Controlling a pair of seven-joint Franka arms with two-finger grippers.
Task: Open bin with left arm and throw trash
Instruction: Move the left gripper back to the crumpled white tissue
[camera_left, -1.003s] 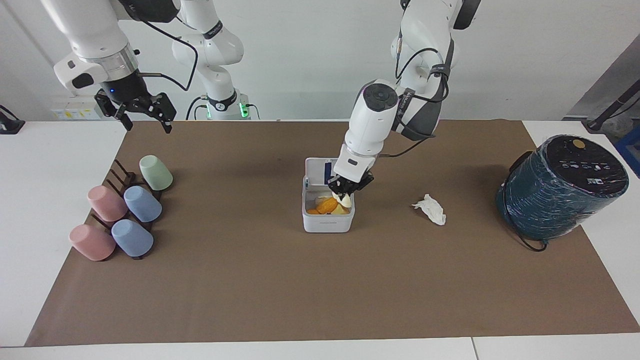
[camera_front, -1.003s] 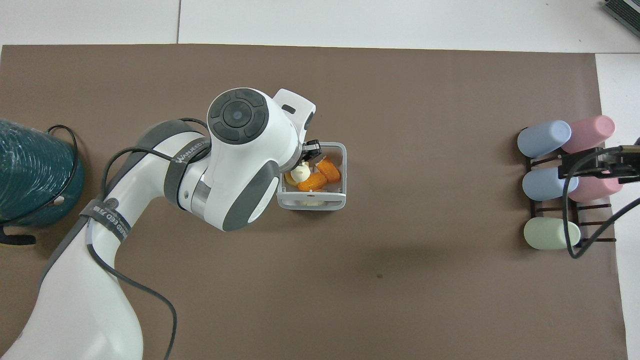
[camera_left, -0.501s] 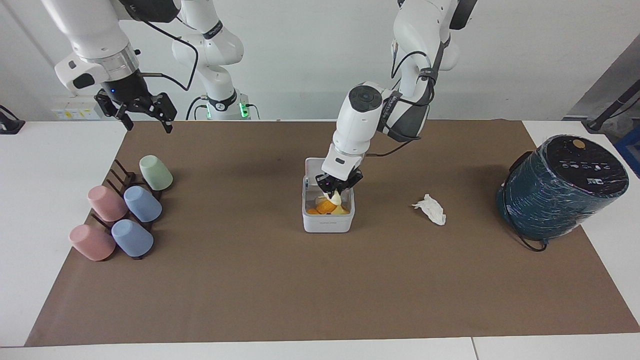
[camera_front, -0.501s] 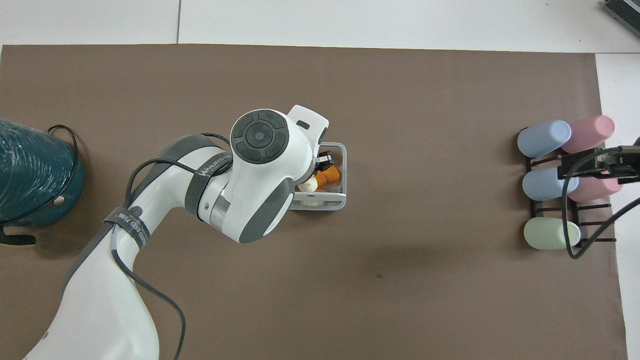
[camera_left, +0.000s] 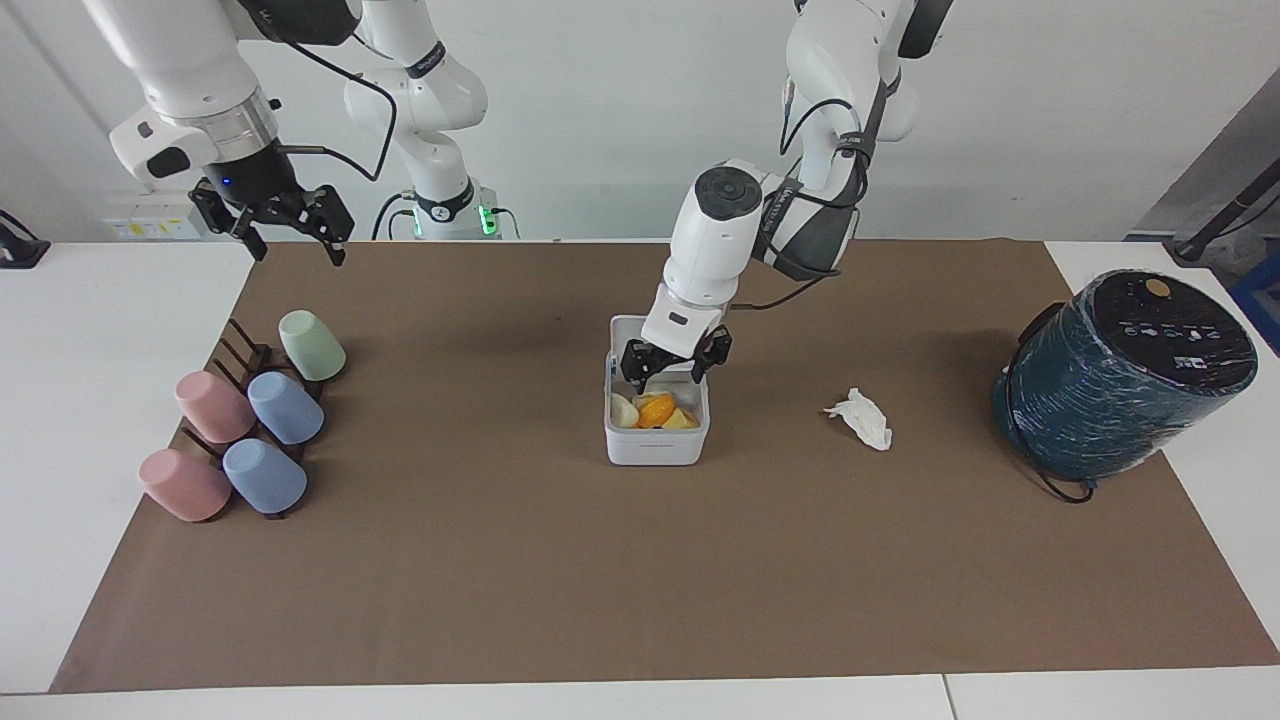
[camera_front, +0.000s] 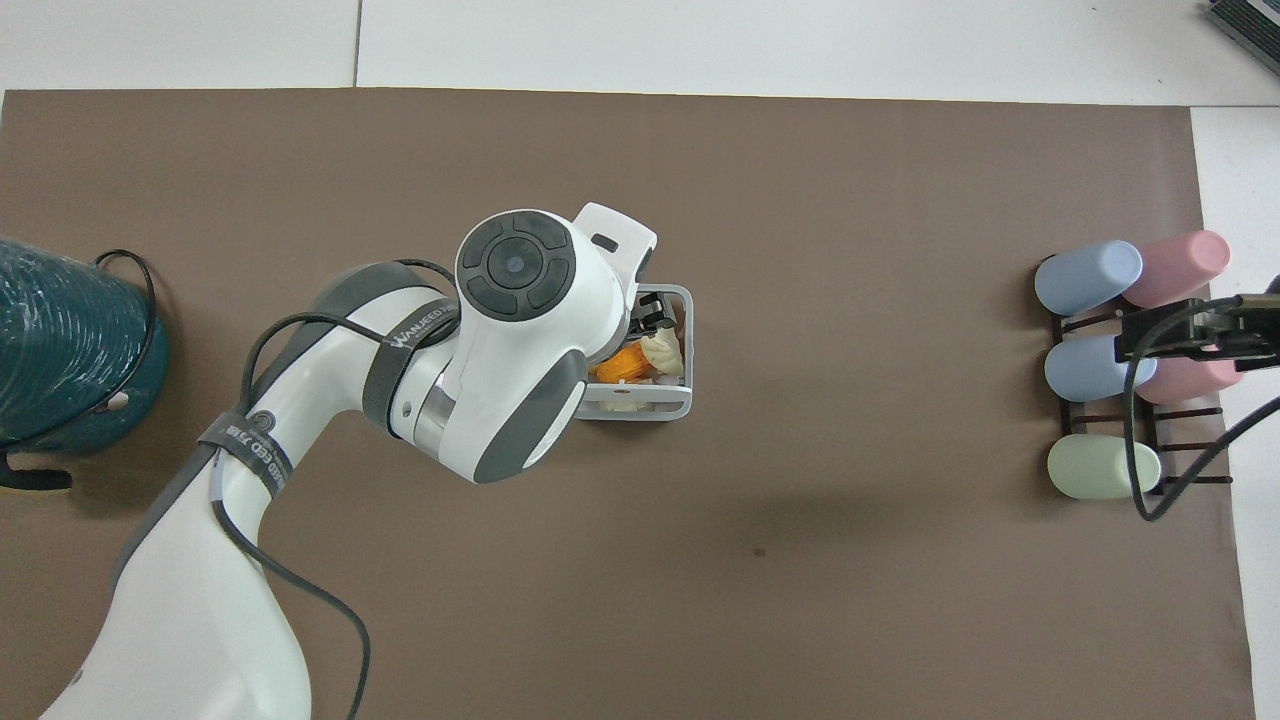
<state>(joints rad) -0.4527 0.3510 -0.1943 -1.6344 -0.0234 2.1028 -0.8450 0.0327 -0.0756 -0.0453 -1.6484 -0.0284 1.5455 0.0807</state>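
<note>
Hovering over the open white bin (camera_left: 656, 440), the left gripper (camera_left: 675, 366) has its fingers spread wide and nothing between them. Inside the bin an orange peel (camera_left: 656, 410) and a pale cream peel piece (camera_left: 624, 411) lie side by side against the wall toward the right arm's end; the overhead view shows the same cream piece (camera_front: 663, 351) beside the orange one (camera_front: 620, 365). The lid (camera_left: 628, 333) stands up at the bin's edge nearer to the robots. A crumpled white tissue (camera_left: 860, 417) lies on the brown mat (camera_left: 640, 580) beside the bin, toward the left arm's end, between it and the teal wrapped cylinder (camera_left: 1120, 375). The right gripper (camera_left: 290, 232) waits in the air with fingers apart and empty, above the mat's corner near the rack of pastel cups (camera_left: 245, 420)
</note>
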